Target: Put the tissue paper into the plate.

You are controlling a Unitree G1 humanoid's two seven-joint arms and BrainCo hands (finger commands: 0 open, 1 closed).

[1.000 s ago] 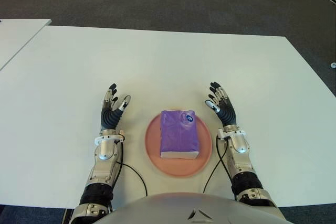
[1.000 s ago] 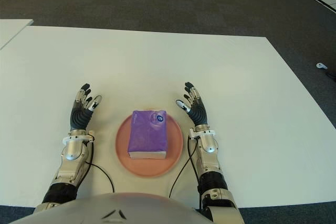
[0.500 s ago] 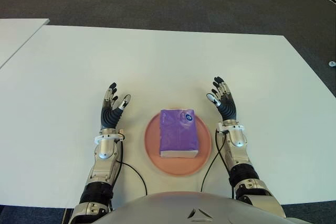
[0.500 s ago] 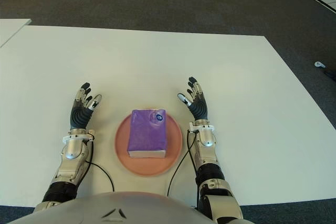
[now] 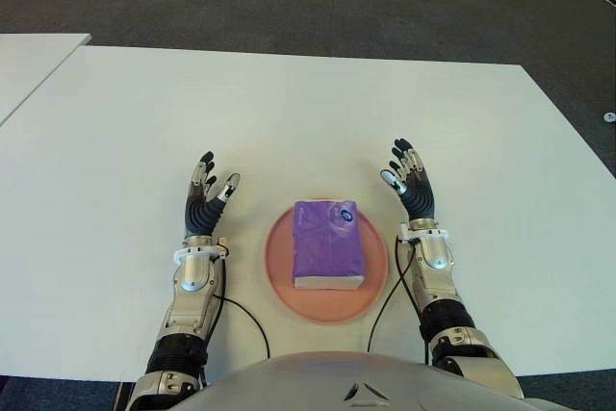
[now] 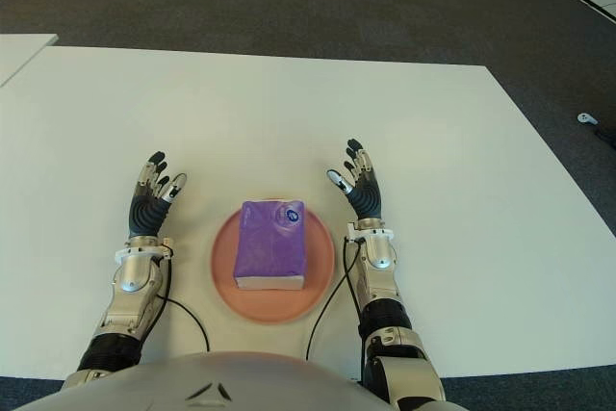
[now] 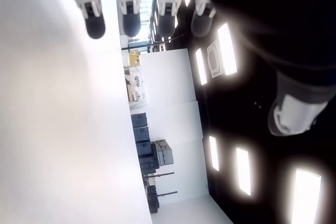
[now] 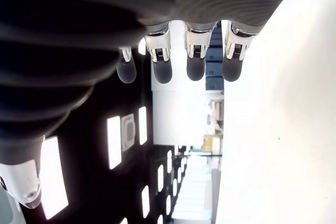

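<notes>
Lying flat in the middle of the pink plate (image 5: 373,281), the purple pack of tissue paper (image 5: 327,244) has its long side running away from the robot and a small round mark near its far end. The plate sits on the white worktop (image 5: 289,113), close to the near edge. The left hand (image 5: 205,201) shows just to the left of the plate, its fingers (image 7: 95,20) spread and holding nothing. The right hand (image 5: 412,190) shows just to the right of the plate, its fingers (image 8: 195,59) also stretched out and apart, with nothing between them. Neither hand touches the pack or the plate.
</notes>
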